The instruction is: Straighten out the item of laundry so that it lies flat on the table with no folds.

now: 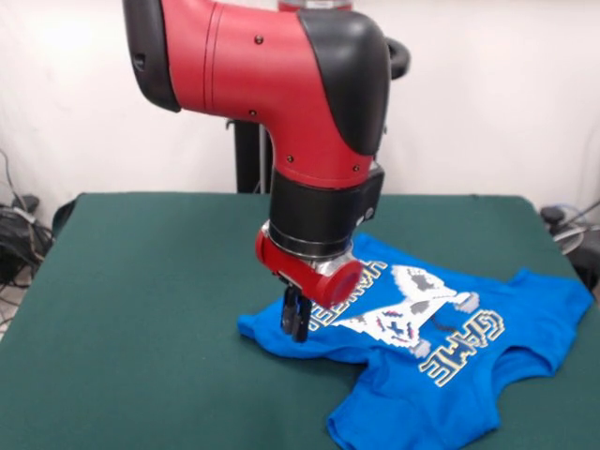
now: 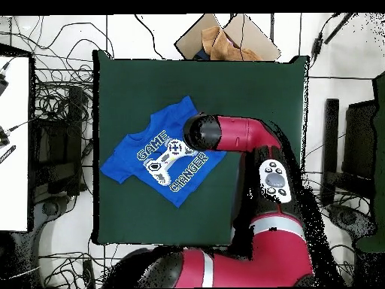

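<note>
"game changer" lettering on blue t-shirt [image 2: 162, 156], print side up

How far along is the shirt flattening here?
Mostly spread: the shirt lies print-up on the table, lettering readable. In hand: the tool is above the shirt, apparently shut. Left: ripples and a bunched edge near the tool need smoothing.

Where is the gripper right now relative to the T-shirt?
In the front view the gripper is above the left part of the blue T-shirt, beside the print, on the green table.
</note>
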You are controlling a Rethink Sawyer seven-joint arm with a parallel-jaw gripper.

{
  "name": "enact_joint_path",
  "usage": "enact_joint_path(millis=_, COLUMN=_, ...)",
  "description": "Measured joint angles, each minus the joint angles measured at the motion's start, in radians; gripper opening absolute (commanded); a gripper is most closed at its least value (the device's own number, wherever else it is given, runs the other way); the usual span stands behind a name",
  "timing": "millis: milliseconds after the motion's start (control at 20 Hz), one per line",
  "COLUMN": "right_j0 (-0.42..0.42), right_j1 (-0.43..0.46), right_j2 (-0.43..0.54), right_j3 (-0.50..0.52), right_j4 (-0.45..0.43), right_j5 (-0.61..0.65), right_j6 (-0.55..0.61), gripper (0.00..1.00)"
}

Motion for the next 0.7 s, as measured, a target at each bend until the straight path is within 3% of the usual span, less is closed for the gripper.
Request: enact_joint_path(millis=700, right_j0=0.001, right_j1=0.055, right_j2=-0.001, right_j3=-0.007, right_j4=-0.071, right_j5=-0.062, right_j6=0.0, gripper=0.0)
